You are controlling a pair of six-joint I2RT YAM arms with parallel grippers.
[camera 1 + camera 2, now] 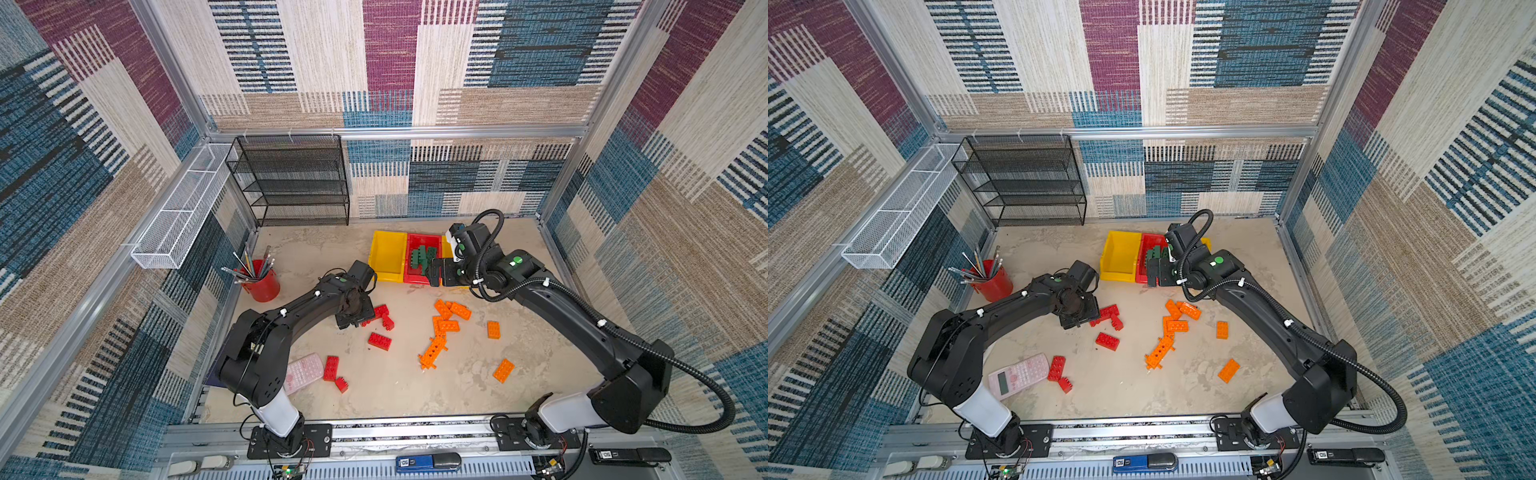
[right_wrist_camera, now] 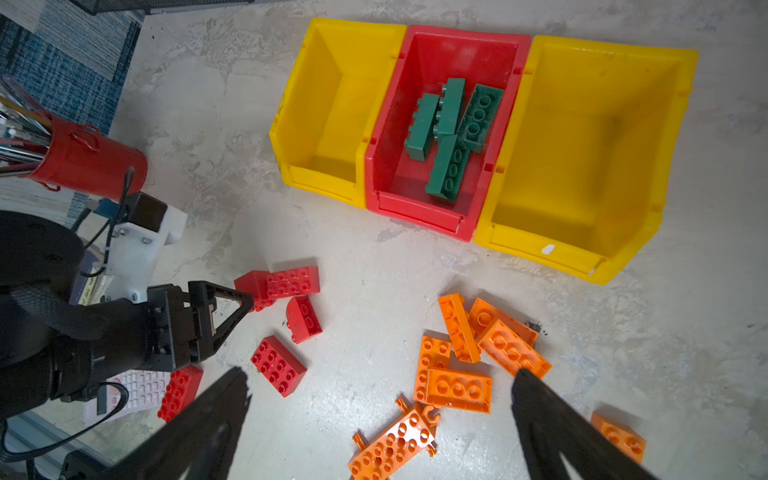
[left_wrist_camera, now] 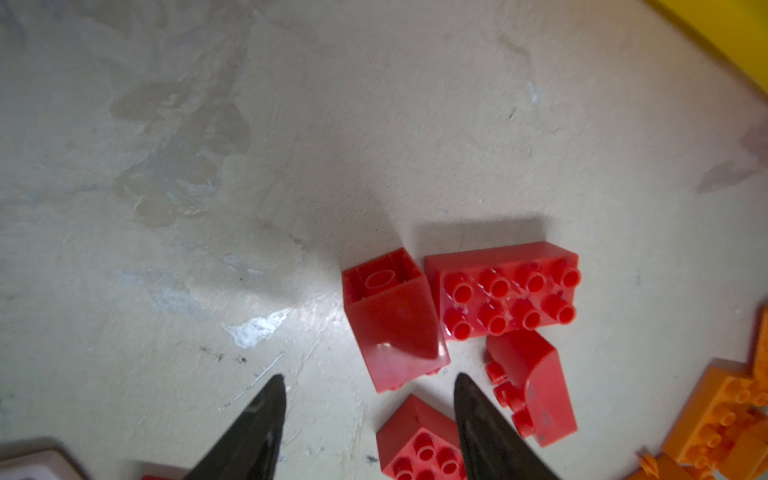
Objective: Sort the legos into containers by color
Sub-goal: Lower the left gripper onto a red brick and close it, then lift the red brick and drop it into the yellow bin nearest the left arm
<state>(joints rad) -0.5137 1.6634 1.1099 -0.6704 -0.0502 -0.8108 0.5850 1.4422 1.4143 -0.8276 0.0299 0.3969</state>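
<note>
INSPECTOR: Top views first. Where are the legos lying?

ASSISTANT: The green bricks (image 1: 424, 254) are sitting in the red bin (image 1: 423, 236). The red bricks (image 1: 379, 312) and orange bricks (image 1: 448, 319) are lying loose on the table (image 1: 415, 395). One yellow bin (image 1: 388, 253) is standing bare, I judge awaiting a colour. The right arm (image 1: 561, 307) is covering most of the third bin.

INSPECTOR: Left wrist view?

ASSISTANT: The left gripper (image 3: 369, 377) is pointing down at the red cluster, fingers standing apart, clamping nothing. A sloped red brick (image 3: 395, 328) is lying on its side just ahead of the tips, probably the target. Another red brick (image 3: 419, 444) is being cut off by the frame edge.

INSPECTOR: Right wrist view?

ASSISTANT: The right gripper (image 2: 380, 371) is hanging wide open and empty, the orange pile showing between its fingers. The other yellow bin (image 2: 582, 145) is showing empty. Whether the left fingertip is touching a red brick, I am failing to make out
</note>
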